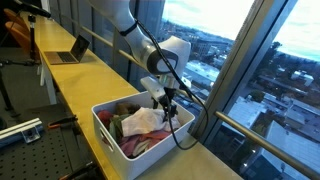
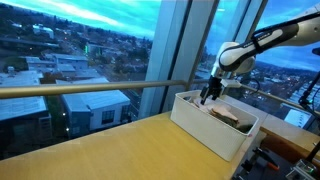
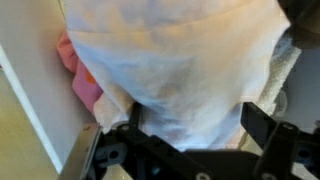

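Observation:
A white plastic bin [image 1: 104, 128] [image 2: 198, 124] stands on the wooden counter, filled with crumpled laundry. On top lies a white cloth [image 1: 143, 121] [image 3: 180, 60], and a pink cloth [image 1: 140, 148] [image 3: 80, 82] shows beside and beneath it. In both exterior views my gripper [image 1: 165, 101] [image 2: 209, 97] hangs over the bin's window-side end, pointing down. In the wrist view the gripper [image 3: 197, 122] is open, its dark fingers [image 3: 262, 125] standing wide on either side of the white cloth, which fills the gap between them. The bin wall [image 3: 30, 95] runs along the left.
The bin sits near the end of a long wooden counter [image 1: 88, 82] [image 2: 110, 150] along a glass wall with a metal railing [image 2: 90, 88]. A laptop [image 1: 70, 50] rests farther along the counter. A perforated metal table [image 1: 35, 150] stands below.

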You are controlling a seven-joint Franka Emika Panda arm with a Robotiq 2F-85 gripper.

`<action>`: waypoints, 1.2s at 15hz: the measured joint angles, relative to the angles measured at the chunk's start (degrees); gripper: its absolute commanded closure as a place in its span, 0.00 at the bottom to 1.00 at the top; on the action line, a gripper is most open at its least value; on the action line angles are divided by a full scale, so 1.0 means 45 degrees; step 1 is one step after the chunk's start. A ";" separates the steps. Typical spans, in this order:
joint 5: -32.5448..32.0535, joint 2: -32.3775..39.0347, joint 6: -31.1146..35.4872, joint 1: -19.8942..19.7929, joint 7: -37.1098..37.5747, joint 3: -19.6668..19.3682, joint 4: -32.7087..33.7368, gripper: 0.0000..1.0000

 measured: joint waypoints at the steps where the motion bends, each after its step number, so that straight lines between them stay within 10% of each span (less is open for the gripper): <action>1: -0.0001 0.0181 -0.0010 -0.0026 0.0000 -0.0039 0.0002 0.00; 7: 0.0000 0.1449 -0.0007 -0.0240 0.0000 -0.0155 0.0138 0.00; 18: 0.0091 0.1825 -0.0045 -0.0518 0.0042 -0.0177 0.0440 0.92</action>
